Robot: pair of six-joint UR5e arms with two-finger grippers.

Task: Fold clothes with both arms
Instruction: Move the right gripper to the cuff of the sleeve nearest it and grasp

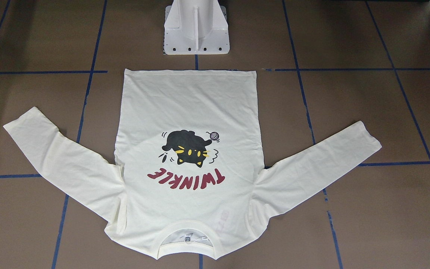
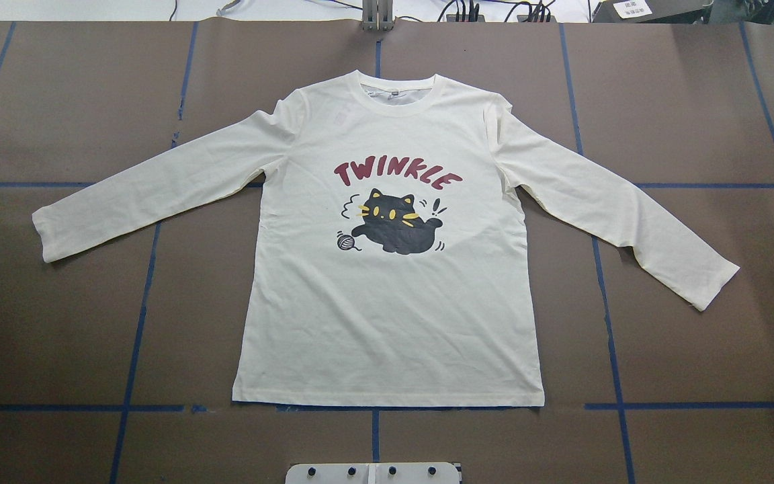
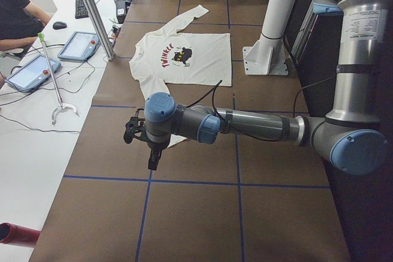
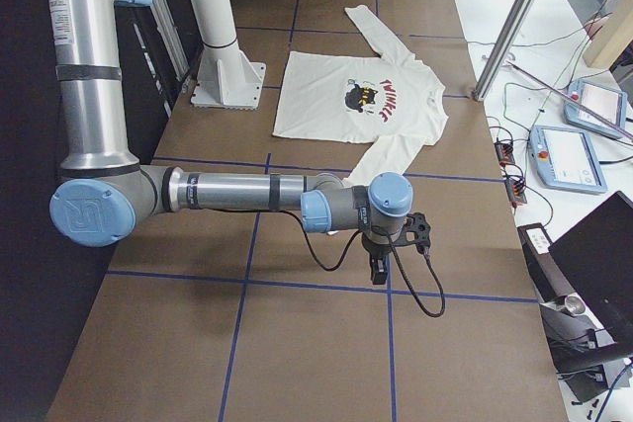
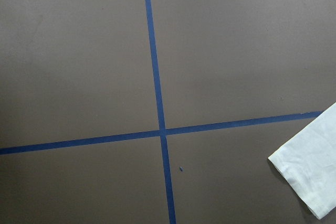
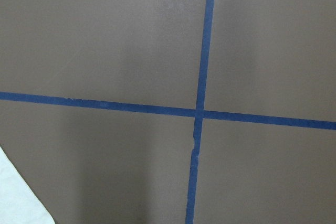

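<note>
The clothes are one cream-white long-sleeved T-shirt (image 2: 387,309) lying flat and print-up in the middle of the brown table, both sleeves spread out and down; the black cat and red "TWINKLE" show (image 1: 185,112). My left gripper (image 3: 151,159) hangs past the end of one sleeve, whose cuff (image 5: 310,177) enters the left wrist view. Past the other sleeve's end hangs my right gripper (image 4: 376,272), with a scrap of cream cloth (image 6: 16,203) at the corner of its wrist view. Neither touches the shirt. I cannot tell whether either gripper is open or shut.
A white flanged pedestal (image 1: 196,33) stands at the shirt's hem side. Blue tape lines (image 2: 138,323) grid the table. Beyond the far edge lie tablets (image 3: 78,46), cables and a metal post (image 3: 95,13); a person (image 3: 15,16) sits there.
</note>
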